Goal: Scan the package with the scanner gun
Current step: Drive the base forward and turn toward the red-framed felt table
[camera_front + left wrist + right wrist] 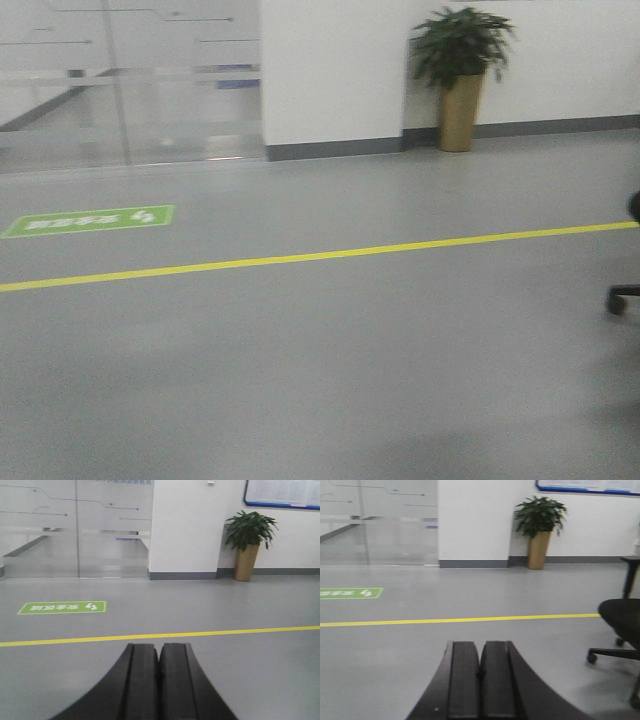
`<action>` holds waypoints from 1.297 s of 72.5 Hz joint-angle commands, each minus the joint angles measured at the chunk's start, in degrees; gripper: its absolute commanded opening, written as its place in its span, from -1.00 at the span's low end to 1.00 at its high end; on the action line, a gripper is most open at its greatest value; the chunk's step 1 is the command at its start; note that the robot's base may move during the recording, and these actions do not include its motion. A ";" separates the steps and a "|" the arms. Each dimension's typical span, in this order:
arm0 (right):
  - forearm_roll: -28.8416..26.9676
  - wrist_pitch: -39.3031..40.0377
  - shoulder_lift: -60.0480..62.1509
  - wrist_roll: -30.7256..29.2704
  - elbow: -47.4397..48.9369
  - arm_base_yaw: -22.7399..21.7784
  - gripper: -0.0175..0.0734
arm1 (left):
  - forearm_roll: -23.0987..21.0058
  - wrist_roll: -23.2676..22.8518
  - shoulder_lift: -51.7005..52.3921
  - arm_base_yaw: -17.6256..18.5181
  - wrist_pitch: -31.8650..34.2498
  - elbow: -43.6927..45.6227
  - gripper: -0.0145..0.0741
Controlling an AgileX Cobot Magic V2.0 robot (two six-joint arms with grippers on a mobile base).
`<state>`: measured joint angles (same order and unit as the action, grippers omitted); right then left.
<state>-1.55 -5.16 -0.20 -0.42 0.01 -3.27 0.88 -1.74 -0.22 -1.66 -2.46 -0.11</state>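
Observation:
The package and the scanner gun are out of view in every frame. My left gripper [159,647] fills the bottom of the left wrist view, its two black fingers pressed together with nothing between them, above bare grey floor. My right gripper [481,645] looks the same in the right wrist view, shut and empty. Neither gripper shows in the front view.
A yellow floor line [300,257] crosses the grey floor. A green floor sign [90,220] lies at left. A potted plant [460,75] stands by the white wall, glass partitions [120,90] at left. A black office chair [622,630] stands at right.

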 commanded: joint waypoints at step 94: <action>-0.16 1.11 0.20 -0.26 -0.01 -0.07 -0.98 | -0.29 -0.11 0.22 0.30 0.85 0.11 -0.88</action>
<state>-1.55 -5.16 -0.20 -0.42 0.01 -3.27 0.88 -1.74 -0.22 -1.66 -2.46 -0.11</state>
